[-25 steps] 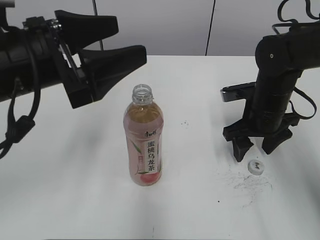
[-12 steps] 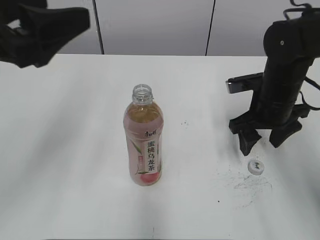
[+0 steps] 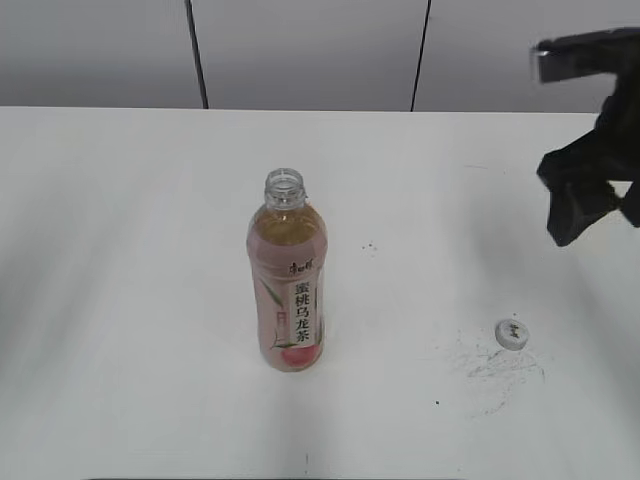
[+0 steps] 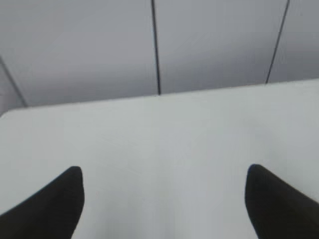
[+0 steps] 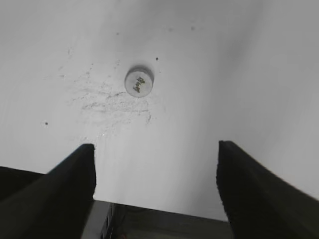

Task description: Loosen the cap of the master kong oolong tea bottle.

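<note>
The master kong oolong tea bottle (image 3: 288, 275) stands upright mid-table with its neck open and no cap on it. The cap (image 3: 511, 334) lies flat on the table to the bottle's right; it also shows in the right wrist view (image 5: 139, 81). My right gripper (image 3: 590, 205) is open and empty, raised at the right edge, above and beyond the cap; its jaws show in the right wrist view (image 5: 155, 169). My left gripper (image 4: 163, 194) is open and empty over bare table; it is out of the exterior view.
The white table (image 3: 130, 250) has grey scuff marks (image 3: 495, 365) around the cap. A grey panelled wall (image 3: 300, 50) runs behind the table's far edge. The table's near edge shows in the right wrist view (image 5: 164, 209).
My left arm has withdrawn out of the exterior view to the upper left. My right gripper has lifted away from the cap, up and to the right. Bottle and cap have not moved.
</note>
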Controlling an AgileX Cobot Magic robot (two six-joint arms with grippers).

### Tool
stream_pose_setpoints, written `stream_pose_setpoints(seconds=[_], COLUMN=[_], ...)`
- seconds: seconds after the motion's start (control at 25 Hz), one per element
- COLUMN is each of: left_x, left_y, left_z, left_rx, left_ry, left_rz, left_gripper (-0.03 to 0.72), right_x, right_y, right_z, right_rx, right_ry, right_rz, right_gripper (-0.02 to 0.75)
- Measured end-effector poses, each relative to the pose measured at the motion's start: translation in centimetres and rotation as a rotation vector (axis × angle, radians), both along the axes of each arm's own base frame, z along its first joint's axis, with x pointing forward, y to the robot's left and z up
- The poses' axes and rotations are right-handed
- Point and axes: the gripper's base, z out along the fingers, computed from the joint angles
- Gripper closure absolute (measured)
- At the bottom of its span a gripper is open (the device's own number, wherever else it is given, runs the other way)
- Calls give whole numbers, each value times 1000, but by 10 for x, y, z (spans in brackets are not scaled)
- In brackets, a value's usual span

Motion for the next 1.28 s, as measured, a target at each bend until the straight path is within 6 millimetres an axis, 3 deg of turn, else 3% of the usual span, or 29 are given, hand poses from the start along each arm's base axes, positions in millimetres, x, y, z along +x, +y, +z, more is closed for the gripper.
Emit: stream_pose_setpoints(seconds=[0.12,0.32,0.48,0.76,1.0,1.16,1.28], left_x=[-17,-58,-89,-133,-146,-140,-138], left_y=[9,13,19,20,25,22,22], left_z=[-11,-20,-23,-26,-28,-29,-29], left_rx=[64,65,72,98,68,49,42], left_ry=[157,388,484,426,268,211,192], left_rz=[32,-65,-118,-326,-329,-329,-329], left_gripper=[101,102,102,111,125,125,125], right_x=[-21,-63,-104,-199,-262,-284,-283], right_y=[-7,-21,-33,-57,-82,-91,-91], right_z=[33,85,103,91,67,47,34], right_rx=[19,75,126,247,245,242,250], right_ry=[-67,-243,-337,-463,-654,-760,-842], right_rz=[0,0,-2,5,25,48,56], right_gripper=[172,172,173,173,174,174,174])
